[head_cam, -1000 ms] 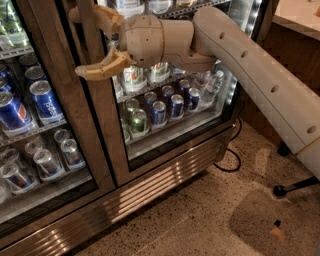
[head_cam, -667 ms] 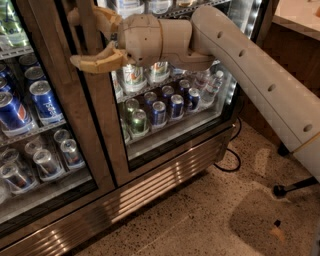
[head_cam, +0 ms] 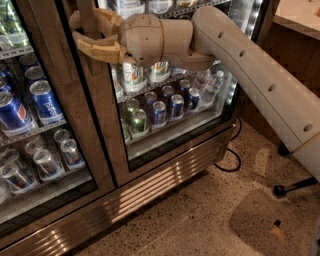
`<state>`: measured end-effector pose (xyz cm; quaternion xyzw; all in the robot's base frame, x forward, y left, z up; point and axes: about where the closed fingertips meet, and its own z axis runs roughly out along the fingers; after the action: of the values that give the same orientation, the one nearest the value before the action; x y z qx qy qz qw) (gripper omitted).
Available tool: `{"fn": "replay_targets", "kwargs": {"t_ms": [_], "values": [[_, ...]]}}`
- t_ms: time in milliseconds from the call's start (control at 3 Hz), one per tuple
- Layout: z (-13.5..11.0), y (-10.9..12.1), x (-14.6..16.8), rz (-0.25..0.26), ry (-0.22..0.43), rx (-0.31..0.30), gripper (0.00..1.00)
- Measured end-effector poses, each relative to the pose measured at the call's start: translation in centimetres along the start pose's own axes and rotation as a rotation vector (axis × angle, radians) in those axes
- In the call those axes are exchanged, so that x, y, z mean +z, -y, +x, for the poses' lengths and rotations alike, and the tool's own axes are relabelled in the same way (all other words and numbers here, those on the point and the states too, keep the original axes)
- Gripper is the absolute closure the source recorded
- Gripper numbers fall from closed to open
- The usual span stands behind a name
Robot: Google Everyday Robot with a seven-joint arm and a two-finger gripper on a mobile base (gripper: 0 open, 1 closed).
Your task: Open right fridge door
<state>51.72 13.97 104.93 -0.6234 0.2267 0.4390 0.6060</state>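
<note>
We locate the gripper (head_cam: 76, 31) at the upper left, at the vertical handle (head_cam: 86, 12) of the right fridge door (head_cam: 107, 135). One finger (head_cam: 107, 21) passes behind the handle and the other (head_cam: 100, 50) passes in front of it, so the gripper is closed around the handle. The arm (head_cam: 250, 65) reaches in from the lower right, crossing in front of the glass pane. The right fridge door sits flush in the cabinet, just beside the left door (head_cam: 60, 100), and its frames meet the steel grille (head_cam: 150, 185) below. Its bright light strip (head_cam: 246, 20) runs down the right side. Through the glass we see shelves of drink cans (head_cam: 160, 111) and small bottles (head_cam: 212, 85). Blue Pepsi cans (head_cam: 45, 102) stand behind the left door. A black cable (head_cam: 227, 164) lies on the speckled floor (head_cam: 200, 220) near the cabinet's lower right corner.
</note>
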Motion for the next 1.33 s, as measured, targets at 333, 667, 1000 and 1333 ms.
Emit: {"fn": "replay_targets", "kwargs": {"t_ms": [333,667,1000,1333], "values": [[0.2,0.7,0.0,0.000,0.000,0.000,1.00],[0.4,1.3,-0.1,0.000,0.000,0.000,1.00],[0.4,1.7,-0.1,0.003,-0.005,0.002,1.00],[0.4,1.7,-0.1,0.003,-0.005,0.002,1.00]]}}
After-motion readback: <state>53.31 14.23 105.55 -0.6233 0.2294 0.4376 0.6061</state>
